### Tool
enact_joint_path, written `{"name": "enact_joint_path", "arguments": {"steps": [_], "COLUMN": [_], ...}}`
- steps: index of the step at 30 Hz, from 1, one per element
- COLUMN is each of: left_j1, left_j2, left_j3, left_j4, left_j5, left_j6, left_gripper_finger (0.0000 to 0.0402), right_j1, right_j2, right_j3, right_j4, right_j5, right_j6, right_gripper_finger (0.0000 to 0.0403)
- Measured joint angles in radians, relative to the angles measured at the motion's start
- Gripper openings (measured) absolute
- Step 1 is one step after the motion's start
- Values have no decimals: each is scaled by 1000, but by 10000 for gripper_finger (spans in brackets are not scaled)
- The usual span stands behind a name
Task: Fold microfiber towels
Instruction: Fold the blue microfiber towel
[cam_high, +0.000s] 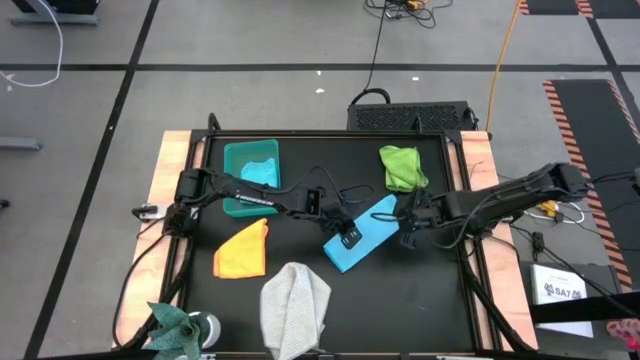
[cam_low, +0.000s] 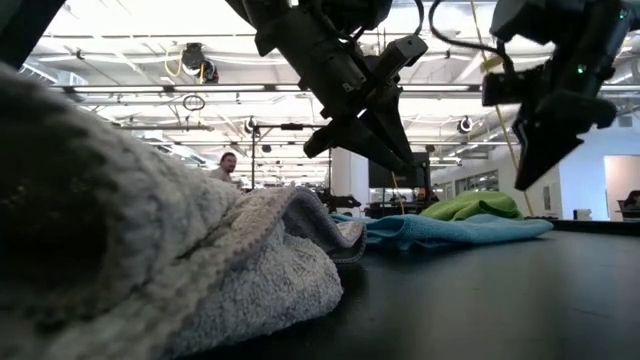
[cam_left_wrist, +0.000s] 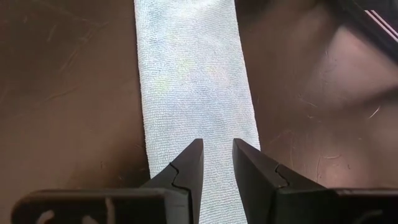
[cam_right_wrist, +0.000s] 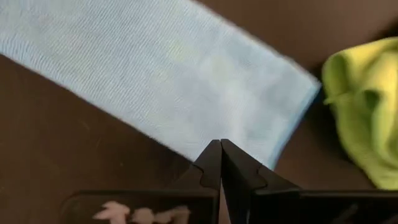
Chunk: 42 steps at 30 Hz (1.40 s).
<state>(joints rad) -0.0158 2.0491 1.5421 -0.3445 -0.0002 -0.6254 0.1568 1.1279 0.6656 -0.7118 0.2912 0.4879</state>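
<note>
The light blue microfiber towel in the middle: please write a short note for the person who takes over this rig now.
Left pincer: open, nothing held, above the light blue microfiber towel, which lies as a long folded strip mid-table.
Right pincer: shut, empty, at that strip's end near the crumpled lime green microfiber towel.
Teal microfiber towel: inside the rigid teal plastic bin.
Orange-yellow microfiber towel: loosely folded, left of centre.
Light grey microfiber towel: bunched at the front edge.
Done: blue partly folded. Left: finish it, then the others.

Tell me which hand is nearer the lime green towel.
Right. The right hand, shut, sits at the light blue towel's end just below the lime green towel; the left hand is farther, over the blue towel's middle.
</note>
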Motion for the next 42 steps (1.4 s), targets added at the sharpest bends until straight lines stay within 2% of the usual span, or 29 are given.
{"name": "enact_joint_path", "arguments": {"steps": [6, 17, 23, 29, 32, 36, 39, 42], "left_j1": [0, 0, 0, 0, 0, 0, 0, 0], "left_j2": [0, 0, 0, 0, 0, 0, 0, 0], "left_j3": [0, 0, 0, 0, 0, 0, 0, 0], "left_j4": [1, -1, -2, -2, -2, -2, -2, -2], "left_j5": [0, 1, 1, 1, 1, 1, 2, 2], "left_j6": [1, 2, 2, -4, -4, -4, -4, -4], "left_gripper_finger": [88, 88, 88, 88, 88, 88, 88, 88], "right_j1": [9, -26, -91, -163, -190, -195, -193, -191], "right_j2": [61, 92, 92, 92, 92, 92, 91, 91], "right_j3": [-45, -139, -141, -142, -141, -118, -90, -67], "right_j4": [66, 178, 216, 346, 400, 378, 356, 356], "right_j5": [-36, -32, -28, -27, -30, -36, -116, -268], "right_j6": [19, -73, -167, -274, -290, -288, -265, -226], "right_gripper_finger": [0, 0, 0, 0, 0, 0, 0, 0]}}
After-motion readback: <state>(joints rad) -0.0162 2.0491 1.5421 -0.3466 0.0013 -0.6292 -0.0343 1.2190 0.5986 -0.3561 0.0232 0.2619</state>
